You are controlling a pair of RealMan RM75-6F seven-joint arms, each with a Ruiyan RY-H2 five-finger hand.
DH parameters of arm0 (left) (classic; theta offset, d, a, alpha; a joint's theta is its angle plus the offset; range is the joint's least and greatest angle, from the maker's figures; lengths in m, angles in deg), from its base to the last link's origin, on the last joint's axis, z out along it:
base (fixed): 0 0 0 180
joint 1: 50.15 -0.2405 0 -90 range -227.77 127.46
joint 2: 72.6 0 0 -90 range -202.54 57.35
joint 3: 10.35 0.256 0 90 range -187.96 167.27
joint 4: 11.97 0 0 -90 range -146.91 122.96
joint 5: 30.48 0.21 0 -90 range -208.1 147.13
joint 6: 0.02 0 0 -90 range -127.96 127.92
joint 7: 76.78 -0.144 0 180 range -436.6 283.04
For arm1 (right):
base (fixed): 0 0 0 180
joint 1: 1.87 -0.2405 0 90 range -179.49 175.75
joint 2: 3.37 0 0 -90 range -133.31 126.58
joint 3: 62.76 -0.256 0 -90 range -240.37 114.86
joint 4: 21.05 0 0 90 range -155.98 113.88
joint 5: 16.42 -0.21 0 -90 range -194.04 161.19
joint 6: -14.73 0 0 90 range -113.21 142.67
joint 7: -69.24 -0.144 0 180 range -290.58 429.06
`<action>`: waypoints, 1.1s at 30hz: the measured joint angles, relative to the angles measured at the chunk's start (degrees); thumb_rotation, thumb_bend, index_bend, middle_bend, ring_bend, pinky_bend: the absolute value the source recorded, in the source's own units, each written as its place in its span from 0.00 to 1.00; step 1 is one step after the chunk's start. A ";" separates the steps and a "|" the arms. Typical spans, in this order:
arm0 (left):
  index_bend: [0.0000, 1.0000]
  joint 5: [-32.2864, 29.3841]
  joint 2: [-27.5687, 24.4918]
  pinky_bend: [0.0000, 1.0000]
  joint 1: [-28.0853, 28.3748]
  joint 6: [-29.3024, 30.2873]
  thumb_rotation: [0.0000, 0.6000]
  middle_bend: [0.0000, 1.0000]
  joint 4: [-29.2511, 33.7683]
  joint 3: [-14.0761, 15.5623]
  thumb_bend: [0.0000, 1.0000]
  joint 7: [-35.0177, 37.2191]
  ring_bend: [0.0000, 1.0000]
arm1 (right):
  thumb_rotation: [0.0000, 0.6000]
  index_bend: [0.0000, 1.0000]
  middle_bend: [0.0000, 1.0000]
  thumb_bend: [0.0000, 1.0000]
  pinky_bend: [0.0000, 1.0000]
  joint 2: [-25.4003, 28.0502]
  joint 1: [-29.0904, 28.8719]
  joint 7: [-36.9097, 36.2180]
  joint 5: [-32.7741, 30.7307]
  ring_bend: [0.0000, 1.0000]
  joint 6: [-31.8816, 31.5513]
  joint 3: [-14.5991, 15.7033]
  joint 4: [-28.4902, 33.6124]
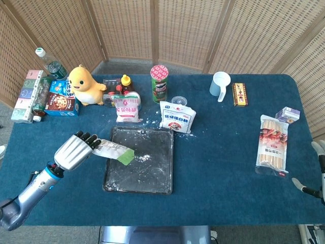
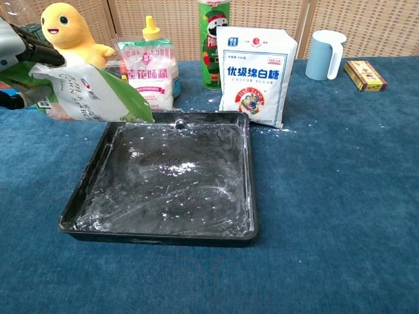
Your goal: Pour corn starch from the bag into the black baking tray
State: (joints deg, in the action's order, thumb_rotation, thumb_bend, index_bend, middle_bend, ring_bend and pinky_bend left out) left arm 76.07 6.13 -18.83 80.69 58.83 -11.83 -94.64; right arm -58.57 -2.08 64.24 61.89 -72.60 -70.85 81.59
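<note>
My left hand (image 1: 75,150) grips the green and white corn starch bag (image 1: 116,151) and holds it tipped over, nearly level, its top end reaching over the left part of the black baking tray (image 1: 157,179). In the chest view the corn starch bag (image 2: 88,97) hangs above the far left corner of the tray (image 2: 249,196), with my left hand (image 2: 19,49) at the far left edge. The tray floor carries a thin dusting of white powder. My right hand (image 1: 319,168) shows only partly at the right edge, fingers apart and holding nothing.
Behind the tray stand a white sugar bag (image 1: 176,116), a pink-labelled bag (image 1: 127,107), a green chip can (image 1: 159,84) and a yellow toy (image 1: 84,85). A packet of wooden sticks lies at the right, a blue cup (image 1: 220,85) at the back.
</note>
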 measured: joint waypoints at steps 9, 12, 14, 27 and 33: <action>0.63 3.94 -2.89 0.68 2.99 -2.48 1.00 0.56 0.65 0.20 0.47 -9.49 0.59 | 1.00 0.00 0.00 0.05 0.00 -0.06 -0.07 0.30 -0.11 0.00 0.13 0.02 0.03; 0.63 5.04 -4.15 0.68 3.82 -3.35 1.00 0.56 1.43 0.34 0.47 -12.03 0.59 | 1.00 0.00 0.00 0.05 0.00 -0.09 -0.07 0.49 -0.14 0.00 0.10 0.03 0.11; 0.63 5.51 -4.86 0.68 4.24 -3.99 1.00 0.56 1.96 0.46 0.47 -13.18 0.59 | 1.00 0.00 0.00 0.05 0.00 -0.11 -0.07 0.54 -0.16 0.00 0.08 0.03 0.13; 0.65 8.32 -7.58 0.68 6.35 -7.30 1.00 0.56 4.94 0.87 0.47 -21.06 0.59 | 1.00 0.00 0.00 0.05 0.00 -0.15 -0.09 0.88 -0.27 0.00 0.15 0.09 0.25; 0.67 9.81 -9.01 0.68 7.35 -9.75 1.00 0.58 7.35 1.08 0.48 -25.57 0.59 | 1.00 0.00 0.00 0.05 0.00 -0.17 -0.11 1.04 -0.34 0.00 0.26 0.13 0.32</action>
State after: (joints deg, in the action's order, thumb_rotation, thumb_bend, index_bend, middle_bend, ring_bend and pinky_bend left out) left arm 85.88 -2.88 -11.48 70.95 66.18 -10.75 -120.21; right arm -58.74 -2.19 65.28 61.55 -72.33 -70.72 81.91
